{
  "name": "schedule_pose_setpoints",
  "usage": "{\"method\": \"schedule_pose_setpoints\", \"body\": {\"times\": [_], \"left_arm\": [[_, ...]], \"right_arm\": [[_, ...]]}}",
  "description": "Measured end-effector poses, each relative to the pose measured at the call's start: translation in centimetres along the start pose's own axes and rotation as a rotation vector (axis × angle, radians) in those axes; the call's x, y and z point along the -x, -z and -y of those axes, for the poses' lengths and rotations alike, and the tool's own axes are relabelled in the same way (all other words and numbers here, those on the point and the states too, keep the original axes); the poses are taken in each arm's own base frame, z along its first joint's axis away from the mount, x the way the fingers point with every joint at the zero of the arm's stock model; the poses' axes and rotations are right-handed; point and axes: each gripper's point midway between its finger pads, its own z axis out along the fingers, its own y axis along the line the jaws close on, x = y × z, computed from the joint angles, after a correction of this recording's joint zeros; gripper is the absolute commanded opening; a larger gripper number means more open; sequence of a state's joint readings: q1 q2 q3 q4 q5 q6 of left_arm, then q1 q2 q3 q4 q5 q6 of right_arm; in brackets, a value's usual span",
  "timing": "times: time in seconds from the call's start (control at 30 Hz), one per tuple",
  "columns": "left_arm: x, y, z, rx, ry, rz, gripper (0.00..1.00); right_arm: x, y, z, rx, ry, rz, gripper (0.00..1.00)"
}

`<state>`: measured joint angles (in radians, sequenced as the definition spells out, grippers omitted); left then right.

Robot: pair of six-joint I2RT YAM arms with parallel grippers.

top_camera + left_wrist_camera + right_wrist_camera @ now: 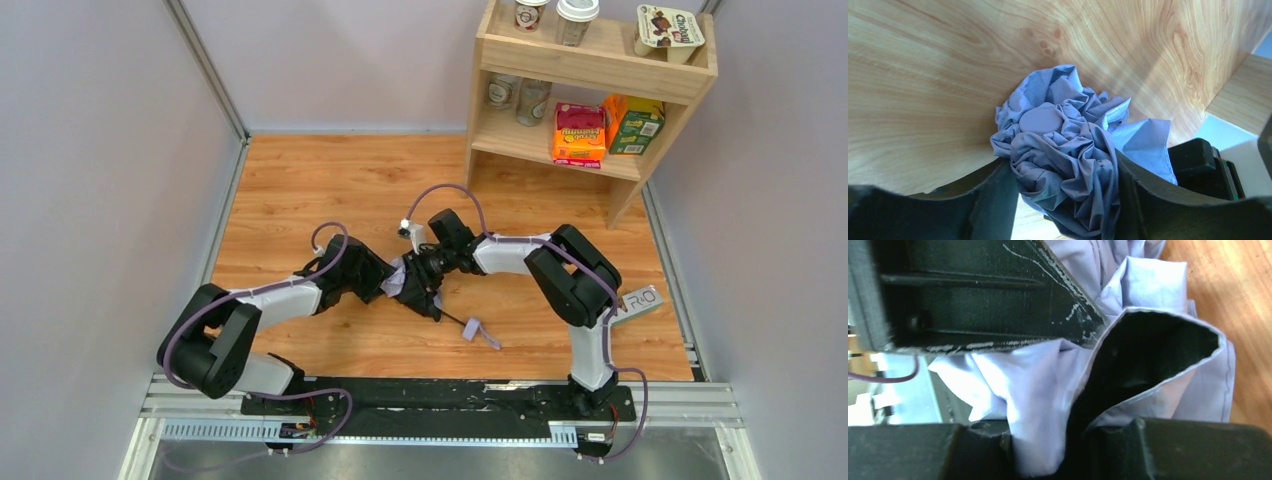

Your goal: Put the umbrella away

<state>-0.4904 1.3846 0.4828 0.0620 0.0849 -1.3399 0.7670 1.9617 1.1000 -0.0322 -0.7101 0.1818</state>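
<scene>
The umbrella [398, 281] is a crumpled lavender-white bundle on the wooden floor, between the two grippers at the centre. Its slim black shaft [450, 316] runs toward the front right and ends by the fabric strap tab [482, 333]. My left gripper [385, 278] is closing on the bunched fabric, which fills the gap between its fingers in the left wrist view [1063, 145]. My right gripper [420, 272] comes in from the right and is shut on a fold of the fabric [1033, 375]. The left gripper's black body [973, 290] is close above it. The handle is hidden.
A wooden shelf unit [600, 70] stands at the back right with cups and snack boxes on two levels; its edge shows in the left wrist view [1243, 90]. Grey walls close in the left, back and right. A metal rail [440, 400] runs along the front.
</scene>
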Motion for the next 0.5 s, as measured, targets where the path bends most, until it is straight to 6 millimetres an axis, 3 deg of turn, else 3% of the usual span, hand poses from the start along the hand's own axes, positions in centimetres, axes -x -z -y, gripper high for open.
{"method": "schedule_pose_setpoints", "body": {"times": [0.1,0.13,0.2,0.27,0.4,0.5], "left_arm": [[0.1,-0.5,0.0,-0.005,0.003,0.008,0.24],[0.2,-0.6,0.1,-0.012,0.016,0.012,0.11],[0.3,-0.6,0.4,-0.031,0.05,0.02,0.0],[0.3,-0.6,0.6,-0.041,0.072,0.021,0.0],[0.1,-0.8,0.4,-0.034,0.065,0.012,0.0],[-0.4,-0.9,0.4,-0.02,0.062,-0.014,0.0]], "right_arm": [[0.2,0.2,0.2,0.081,-0.067,-0.014,0.0],[0.2,0.3,0.2,0.104,-0.086,-0.022,0.0],[0.2,0.4,0.3,0.126,-0.108,-0.032,0.02],[0.1,0.5,0.4,0.126,-0.118,-0.04,0.12],[0.1,0.7,0.5,0.063,-0.12,-0.051,0.55],[-0.3,1.1,0.1,-0.036,-0.097,-0.059,0.75]]}}
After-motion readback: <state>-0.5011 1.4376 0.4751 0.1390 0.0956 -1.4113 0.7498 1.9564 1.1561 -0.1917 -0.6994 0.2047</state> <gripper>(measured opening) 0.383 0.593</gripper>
